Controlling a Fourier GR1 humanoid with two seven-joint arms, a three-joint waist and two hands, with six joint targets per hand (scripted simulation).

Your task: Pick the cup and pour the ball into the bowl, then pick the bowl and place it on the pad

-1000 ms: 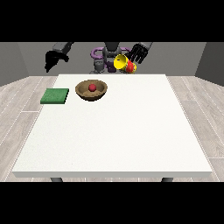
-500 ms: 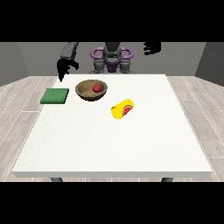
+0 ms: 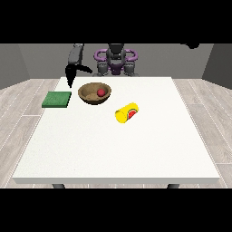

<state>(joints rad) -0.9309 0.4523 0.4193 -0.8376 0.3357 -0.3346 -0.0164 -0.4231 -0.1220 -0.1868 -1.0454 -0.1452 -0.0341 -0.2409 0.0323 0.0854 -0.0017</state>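
Three objects lay on the white surface (image 3: 113, 149) in the front view, all in its far half. A green square pad (image 3: 57, 99) sat flat near the far corner at the view's left. Just beside it, toward the middle of the far edge, stood a brown wooden bowl (image 3: 94, 94), upright, with a small red ball (image 3: 101, 92) resting inside it. The bowl and pad were close but did not touch. A yellow cup (image 3: 126, 113) lay on its side nearer the centre of the surface, apart from the bowl, with a red patch showing on its side; its open end could not be made out.

The robot stood behind the far edge. The black hand at the view's left (image 3: 70, 74) hung over the far edge, above the gap between pad and bowl, pointing downward with its fingers straight and holding nothing; it touched neither object. The hand at the view's right (image 3: 192, 45) was raised high, well away from everything on the surface, and only a small dark part of it showed, so whether its fingers were spread or curled could not be told.
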